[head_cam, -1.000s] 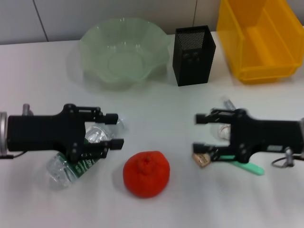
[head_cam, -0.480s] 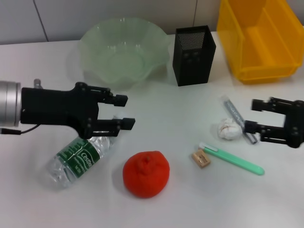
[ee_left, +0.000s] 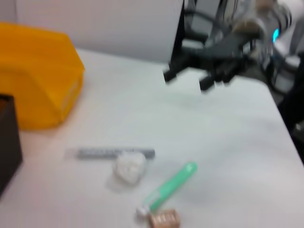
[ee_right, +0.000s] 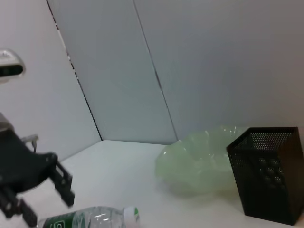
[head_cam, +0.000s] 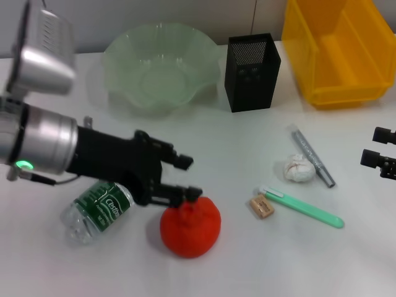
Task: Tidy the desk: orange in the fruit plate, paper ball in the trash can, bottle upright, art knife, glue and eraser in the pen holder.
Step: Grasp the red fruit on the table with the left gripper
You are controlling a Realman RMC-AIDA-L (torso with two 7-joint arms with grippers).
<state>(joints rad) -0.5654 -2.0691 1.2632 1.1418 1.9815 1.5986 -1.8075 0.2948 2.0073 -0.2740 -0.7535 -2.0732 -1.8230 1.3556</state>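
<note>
— Now, where does the left end effector (head_cam: 189, 177) stand?
— Over the counter (head_cam: 247, 260) toward its near-left part, fingers partly open and holding nothing, the tips right at the top-left of the orange (head_cam: 190, 226). Whether they touch the skin cannot be told.

— And the bottle (head_cam: 96, 209)?
— Lying on its side close to the near-left corner, partly under the left arm, just beside the orange.

— What of the right end effector (head_cam: 378, 146)?
— At the counter's right edge, only its two dark fingertips in the head view, held apart and empty; the left wrist view shows it raised above the surface.

— The small items?
— Between the orange and that right edge: the paper ball (head_cam: 298, 167) touches a grey stick (head_cam: 312, 156), a green-handled knife (head_cam: 303, 208) lies nearer the front, and the tan eraser (head_cam: 262, 206) sits just beside the knife's tip.

— The containers?
— Along the far edge: the empty green plate (head_cam: 124, 46) toward the left, the black mesh holder (head_cam: 253, 73) just beside it, and the yellow can (head_cam: 336, 46) at the far-right corner.
</note>
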